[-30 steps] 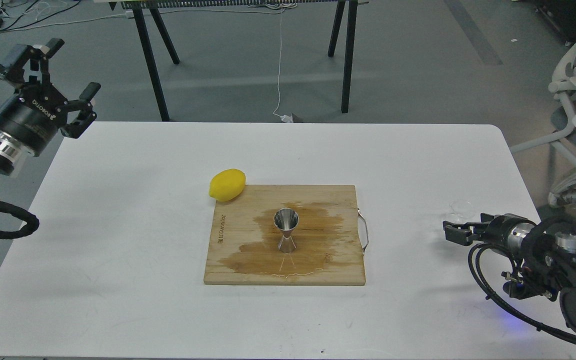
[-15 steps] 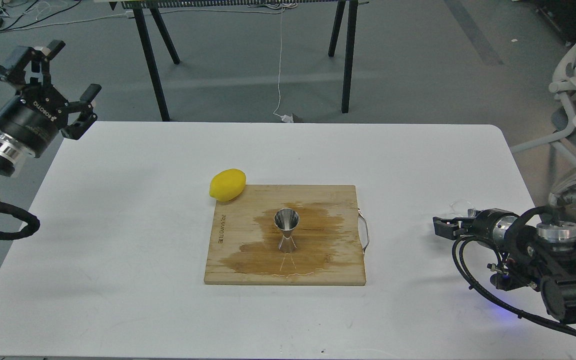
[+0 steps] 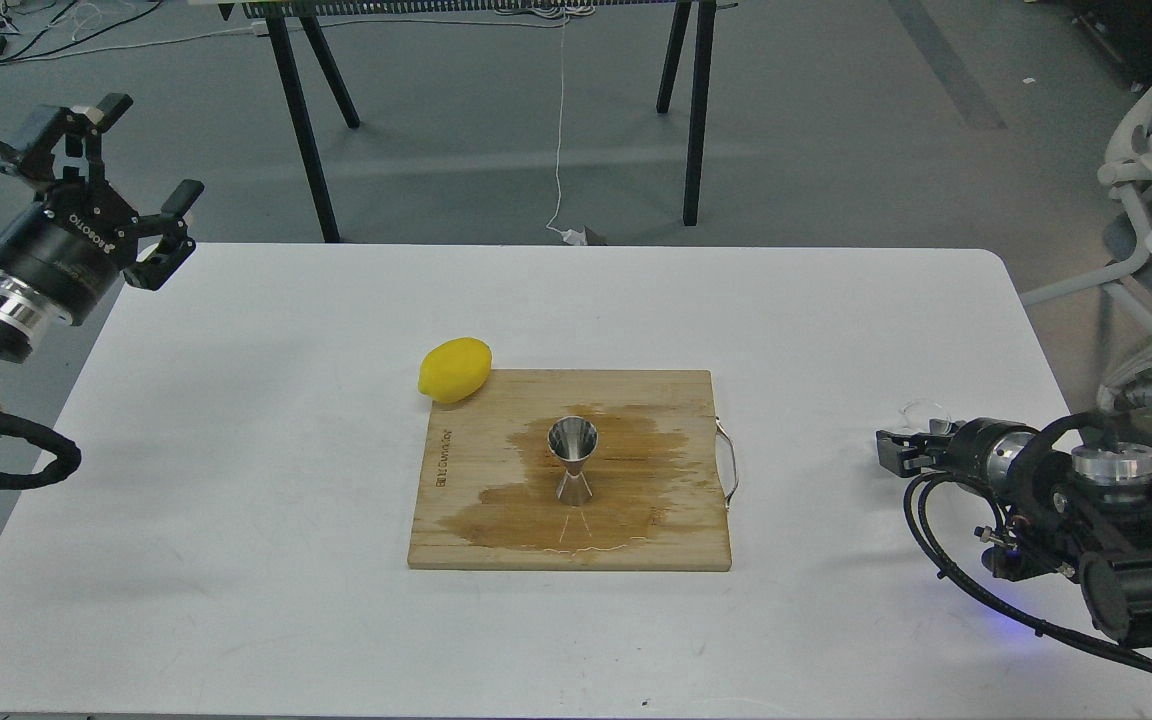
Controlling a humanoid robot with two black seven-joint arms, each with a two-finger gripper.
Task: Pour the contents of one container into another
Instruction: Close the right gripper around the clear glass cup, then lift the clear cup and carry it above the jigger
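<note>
Barely visible glass cup [image 3: 921, 412] – behind right tool [image 3: 894, 448], fingers indistinct

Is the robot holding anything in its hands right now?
Left gripper is open and empty. Right gripper sits beside the glass cup; whether it holds it cannot be told.

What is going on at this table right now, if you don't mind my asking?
A two-armed robot is set up to pour from a small glass cup into the steel jigger. The jigger stands upright on a wooden board that has a wet stain, with a lemon at its far left corner. The right gripper is low beside the cup; whether it grips it is unclear. The left gripper is open, raised at the table's far left corner.
</note>
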